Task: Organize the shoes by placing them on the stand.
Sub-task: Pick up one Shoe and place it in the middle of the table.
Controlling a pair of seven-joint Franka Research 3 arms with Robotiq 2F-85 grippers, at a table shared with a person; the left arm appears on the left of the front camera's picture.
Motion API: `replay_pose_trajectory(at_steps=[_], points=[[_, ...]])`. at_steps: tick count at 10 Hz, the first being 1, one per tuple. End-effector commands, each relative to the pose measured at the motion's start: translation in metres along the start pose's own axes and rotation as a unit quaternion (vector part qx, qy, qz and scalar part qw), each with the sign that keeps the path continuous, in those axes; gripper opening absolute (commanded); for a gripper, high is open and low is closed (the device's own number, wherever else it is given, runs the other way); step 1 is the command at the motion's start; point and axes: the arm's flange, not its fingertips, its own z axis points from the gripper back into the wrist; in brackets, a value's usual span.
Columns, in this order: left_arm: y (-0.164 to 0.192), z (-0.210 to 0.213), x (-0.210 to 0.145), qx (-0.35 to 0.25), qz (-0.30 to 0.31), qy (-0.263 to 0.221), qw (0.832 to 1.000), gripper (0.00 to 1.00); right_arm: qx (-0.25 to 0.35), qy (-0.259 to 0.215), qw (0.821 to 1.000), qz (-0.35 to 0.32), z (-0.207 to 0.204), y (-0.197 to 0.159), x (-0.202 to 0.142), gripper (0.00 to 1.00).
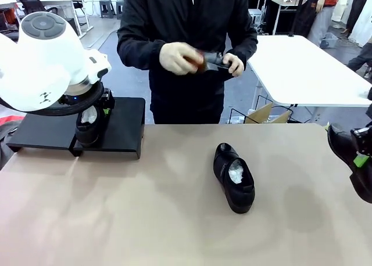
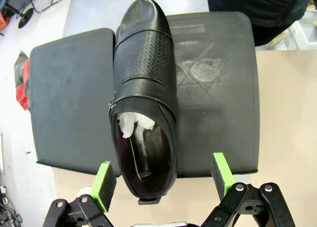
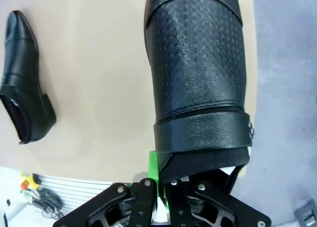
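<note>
Straddling one shoe on the stand at upper left with the left gripper spread wide. Clenching a second shoe in the right gripper at the frame's right edge, third shoe mid-frame.

- Bright, even overhead light fills the front view; the bench carries only faint, soft-edged shadows around the middle shoe.
- The person's hands are smeared by motion blur; the rest is sharp.
- In the left wrist view a dull sheen lies on the toe of the racked shoe, and the stand bows at its edges from the wide lens.
- In the right wrist view the gripped shoe looms close, slightly soft, with pale glare along its embossed leather.
</note>
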Motion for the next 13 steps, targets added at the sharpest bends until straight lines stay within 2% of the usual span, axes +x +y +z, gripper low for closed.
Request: replay_pose_trajectory(at_steps=[1, 2, 4, 6, 8, 11, 12, 13], points=[[-0.001, 0.0, 0.0, 0.005, -0.003, -0.005, 1.0, 1.0, -0.015, -0.053, 0.998, 0.014, 0.051, 0.063, -0.025, 0.0], [-0.001, 0.0, 0.0, 0.005, -0.003, -0.005, 1.0, 1.0, -0.034, -0.076, 0.996, 0.041, 0.075, 0.118, -0.039, 0.0], [-0.001, 0.0, 0.0, 0.005, -0.003, -0.005, 1.0, 1.0, -0.025, -0.075, 0.994, 0.073, 0.097, 0.193, -0.068, 0.0], [-0.001, 0.0, 0.0, 0.005, -0.003, -0.005, 1.0, 1.0, -0.013, -0.053, 0.992, 0.116, 0.079, 0.265, -0.087, 0.0], [-0.001, 0.0, 0.0, 0.005, -0.003, -0.005, 1.0, 1.0, -0.029, -0.025, 0.986, 0.164, 0.048, 0.327, -0.117, 0.0], [-0.001, 0.0, 0.0, 0.005, -0.003, -0.005, 1.0, 1.0, -0.052, 0.003, 0.988, 0.143, 0.0, 0.39, -0.142, 0.0], [-0.001, 0.0, 0.0, 0.005, -0.003, -0.005, 1.0, 1.0, -0.052, 0.006, 0.986, 0.156, -0.001, 0.395, -0.143, 0.0], [-0.001, 0.0, 0.0, 0.005, -0.003, -0.005, 1.0, 1.0, -0.051, 0.007, 0.984, 0.173, -0.007, 0.371, -0.15, 0.0]])
